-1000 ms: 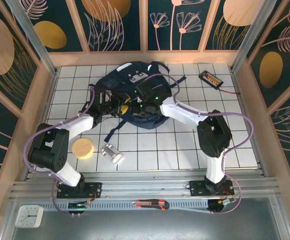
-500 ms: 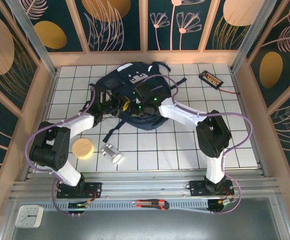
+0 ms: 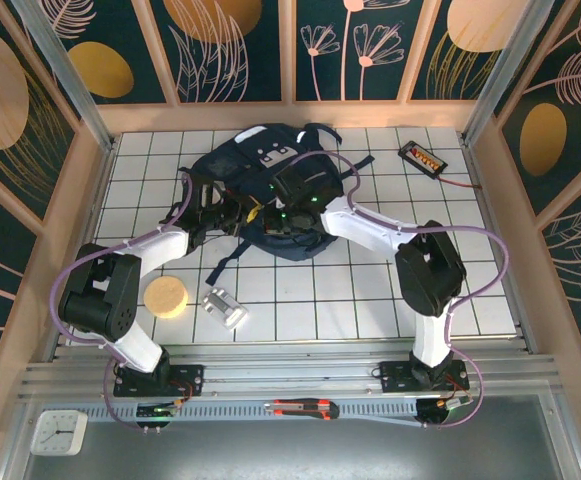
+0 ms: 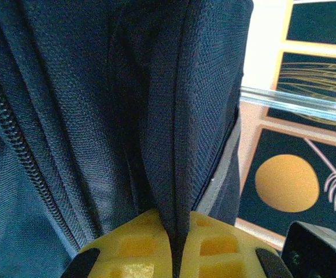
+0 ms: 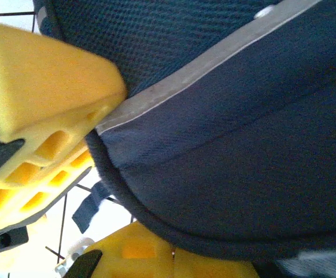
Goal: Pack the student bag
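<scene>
The student bag [image 3: 260, 185], dark navy with a grey-white patch, lies at the back middle of the white tiled table. My left gripper [image 3: 238, 215] is at its near left side, and in the left wrist view my left gripper [image 4: 179, 246] is shut on a fold of the student bag's [image 4: 156, 104] navy fabric, pinched between the yellow fingers [image 4: 124, 246]. My right gripper [image 3: 276, 214] reaches in from the right. At the wrist, my right gripper [image 5: 176, 258] is shut at the student bag's [image 5: 243, 145] piped edge, under a pale grey stripe [image 5: 179, 81]. The left gripper's yellow fingers [image 5: 40, 110] show beside it.
A round yellow disc [image 3: 165, 296] and a small silver-white object [image 3: 224, 308] lie on the near left tiles. A black device with orange parts [image 3: 422, 157] and a red wire sits at the back right. A utility knife [image 3: 305, 408] and a clock [image 3: 58, 432] rest below the table's front rail.
My left gripper has shut on a fold of the bag's fabric. The bag's near edge has shifted slightly between the two grippers. The right gripper stays shut.
</scene>
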Motion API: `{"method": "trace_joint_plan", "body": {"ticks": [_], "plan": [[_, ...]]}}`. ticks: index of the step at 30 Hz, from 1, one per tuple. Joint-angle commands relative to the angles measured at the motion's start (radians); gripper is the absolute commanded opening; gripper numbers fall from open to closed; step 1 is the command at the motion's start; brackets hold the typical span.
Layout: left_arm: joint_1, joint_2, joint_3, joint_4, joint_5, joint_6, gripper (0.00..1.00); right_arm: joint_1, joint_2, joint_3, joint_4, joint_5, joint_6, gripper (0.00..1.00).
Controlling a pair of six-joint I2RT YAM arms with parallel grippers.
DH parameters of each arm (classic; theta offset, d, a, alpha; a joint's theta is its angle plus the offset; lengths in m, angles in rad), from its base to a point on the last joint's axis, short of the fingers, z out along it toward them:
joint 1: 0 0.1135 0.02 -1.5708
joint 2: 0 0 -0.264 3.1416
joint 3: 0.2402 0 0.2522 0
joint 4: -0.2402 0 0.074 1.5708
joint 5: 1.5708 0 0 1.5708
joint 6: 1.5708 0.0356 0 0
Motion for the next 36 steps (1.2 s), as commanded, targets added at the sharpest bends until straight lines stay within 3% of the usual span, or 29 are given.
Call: {"method": "trace_joint_plan", "body": {"ticks": [1,11,23,31,36], "plan": [[0.006,-0.018,0.039,-0.072,-0.025,0.093,0.00,-0.033,-0.095,-0.056,-0.032,-0.004,-0.004,0.00],[0.013,0.003,0.076,-0.149,-0.035,0.170,0.00,-0.117,-0.206,-0.194,-0.031,-0.005,-0.026,0.00],[0.039,-0.007,0.131,-0.288,-0.031,0.310,0.00,-0.198,-0.177,-0.147,-0.021,-0.038,-0.088,0.00],[0.068,0.029,0.149,-0.298,-0.012,0.349,0.00,-0.164,-0.155,-0.155,0.003,-0.100,-0.082,0.00],[0.096,0.116,0.268,-0.400,-0.026,0.469,0.00,-0.091,-0.128,-0.201,0.082,-0.153,0.000,0.00]]}}
